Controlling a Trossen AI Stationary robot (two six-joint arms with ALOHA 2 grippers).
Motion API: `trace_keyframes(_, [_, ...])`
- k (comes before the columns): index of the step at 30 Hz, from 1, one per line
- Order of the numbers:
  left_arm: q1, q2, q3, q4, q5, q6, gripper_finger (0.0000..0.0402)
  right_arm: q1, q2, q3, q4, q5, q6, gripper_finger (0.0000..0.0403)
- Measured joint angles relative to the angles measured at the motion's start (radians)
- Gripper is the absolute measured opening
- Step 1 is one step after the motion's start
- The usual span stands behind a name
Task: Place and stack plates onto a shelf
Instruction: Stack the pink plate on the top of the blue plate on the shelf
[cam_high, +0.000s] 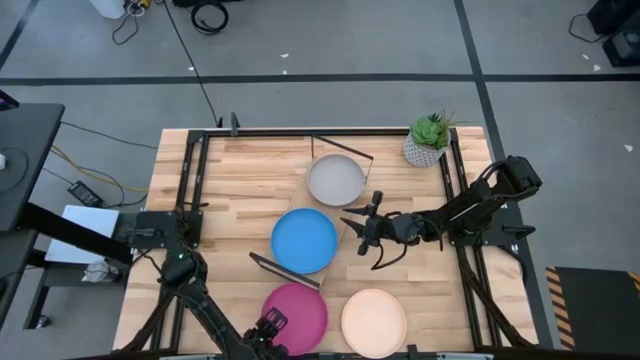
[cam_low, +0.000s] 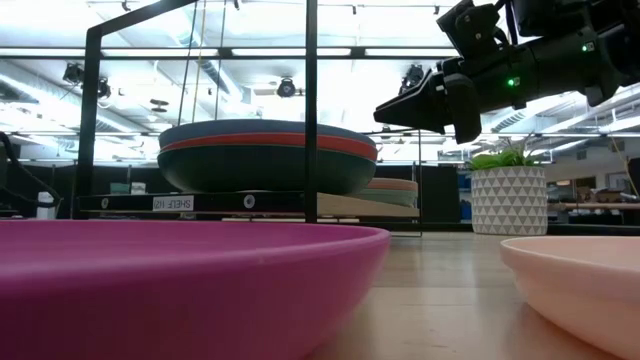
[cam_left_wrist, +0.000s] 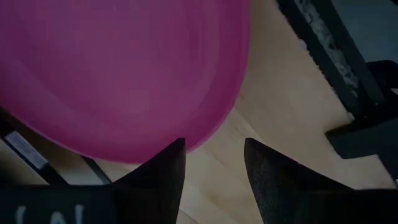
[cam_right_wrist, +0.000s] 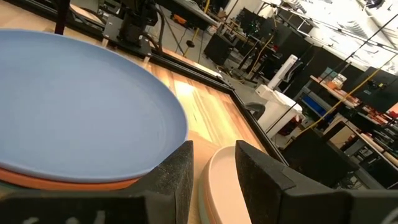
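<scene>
On the table's near side lie a magenta plate (cam_high: 296, 317) (cam_left_wrist: 118, 68) and a cream plate (cam_high: 374, 322) (cam_low: 580, 275). The shelf (cam_high: 283, 270) (cam_low: 200, 203) stands mid-table and carries two stacks, one topped by a bright blue plate (cam_high: 304, 240) (cam_right_wrist: 74, 99), the other by a grey plate (cam_high: 335, 180). My left gripper (cam_high: 268, 333) (cam_left_wrist: 214, 168) points down, open, over the magenta plate's near-left rim, and touches nothing. My right gripper (cam_high: 362, 236) (cam_right_wrist: 214, 168) hovers open and level just right of the blue plate, above the table.
A small potted plant (cam_high: 428, 140) (cam_low: 510, 195) stands at the far right corner. Black frame rails (cam_high: 196, 180) run along the table's left, right and far sides. Bare wood (cam_high: 240, 180) lies left of the shelf.
</scene>
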Motion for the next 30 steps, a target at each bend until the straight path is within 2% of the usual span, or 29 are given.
trace_keyframes(8, [-0.003, 0.016, -0.003, 0.035, -0.030, 0.029, 0.0172, 0.000, 0.000, 0.000, 0.001, 0.000, 0.000, 0.0125])
trace_keyframes(21, [-0.007, 0.018, -0.133, 0.128, 0.007, 0.042, 0.0170, 0.000, 0.000, 0.000, 0.006, -0.007, 0.000, 0.0125])
trace_keyframes(25, [-0.007, 0.018, -0.133, 0.144, 0.007, 0.042, 0.0145, 0.000, 0.000, 0.000, 0.005, -0.007, 0.000, 0.0125])
trace_keyframes(30, [-0.007, 0.018, -0.133, 0.145, 0.026, 0.042, 0.0085, 0.000, 0.000, 0.000, 0.005, -0.007, 0.000, 0.0125])
